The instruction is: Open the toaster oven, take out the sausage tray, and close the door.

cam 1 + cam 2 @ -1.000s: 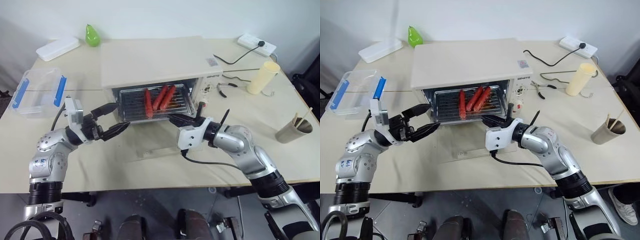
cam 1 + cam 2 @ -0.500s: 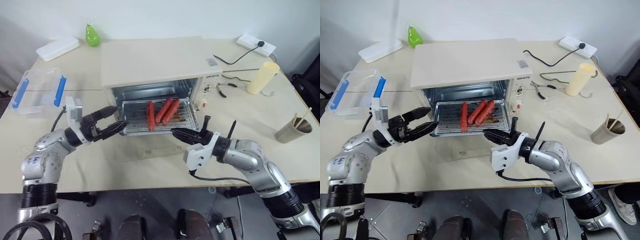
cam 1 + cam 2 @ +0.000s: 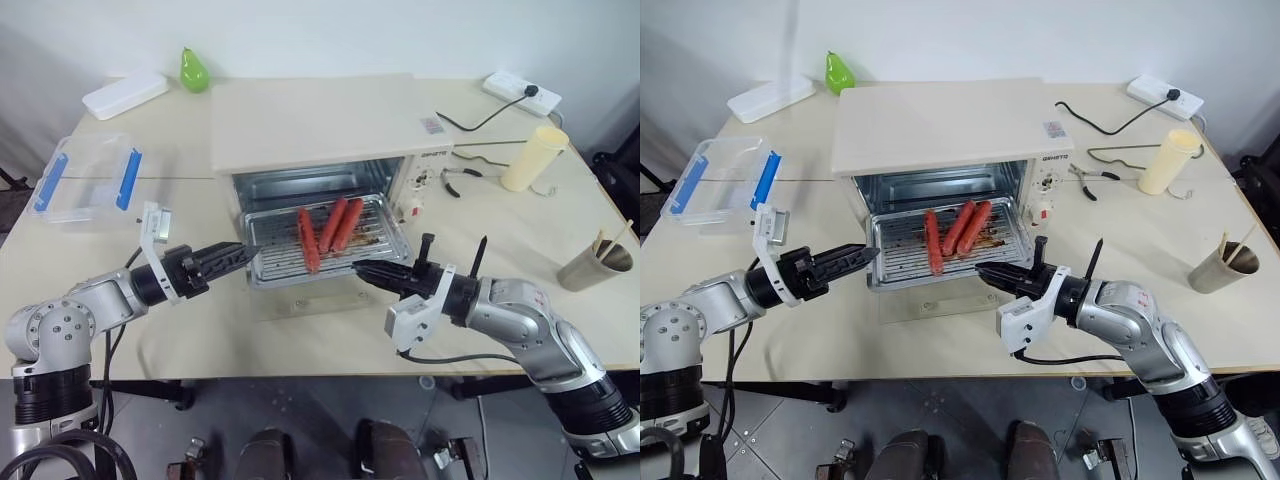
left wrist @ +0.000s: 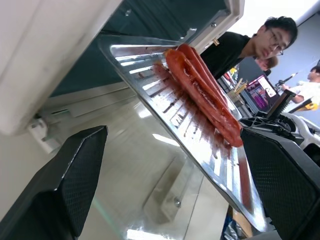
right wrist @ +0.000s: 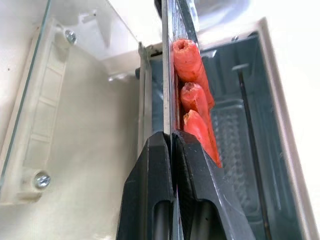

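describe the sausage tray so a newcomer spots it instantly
Find the cream toaster oven mid-table, its glass door folded down. The sausage tray juts from its mouth: shallow silver metal, ribbed, carrying three red-orange sausages, unlike the clear blue-clipped box nearby.

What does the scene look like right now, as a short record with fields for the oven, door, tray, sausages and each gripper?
toaster oven: on the table
door: open, folded down flat
sausage tray: partly pulled out over the door
sausages: three, on the tray
right gripper: shut on the tray's front edge
left gripper: open, at the tray's left edge
beside oven: clear box, cup
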